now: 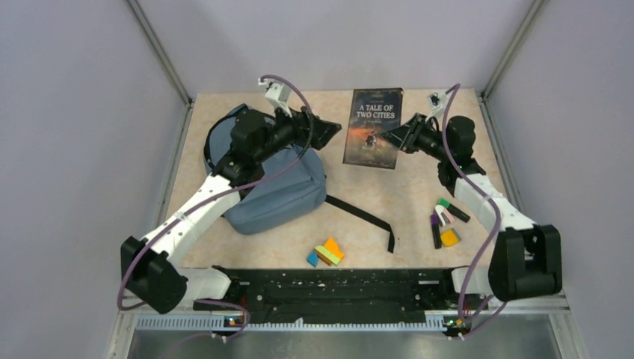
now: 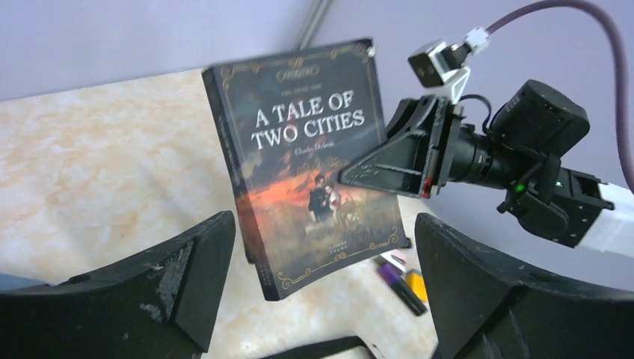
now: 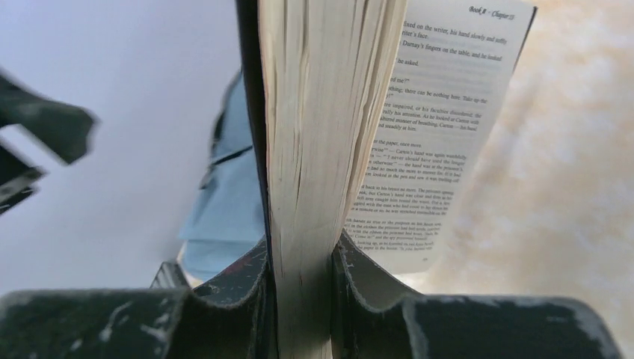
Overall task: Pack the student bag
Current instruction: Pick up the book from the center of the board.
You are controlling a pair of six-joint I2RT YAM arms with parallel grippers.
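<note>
One page (image 3: 441, 112) splays beside your right gripper (image 3: 303, 258), clamped on the book (image 1: 374, 127); left gripper (image 1: 327, 132) open; you risk creasing it.

The bag (image 1: 277, 196) was slate blue, its strap (image 1: 366, 217) black. The book (image 2: 314, 179) had a dark cover with a gold ornamental border, white title lettering and an orange-red sunset scene. Its pages (image 3: 306, 149) were cream, printed in black. The table (image 1: 407, 198) was beige with pale marbling, and the walls (image 1: 75, 112) were light lavender-grey. The arms (image 1: 196, 211) were white and black, with purple cables (image 2: 617, 67). The right gripper (image 3: 303, 262) was black with whitish scuffs. The blocks (image 1: 329, 250) were orange, blue and yellow-green. The markers (image 1: 436, 228) showed purple, green, pink and orange.
</note>
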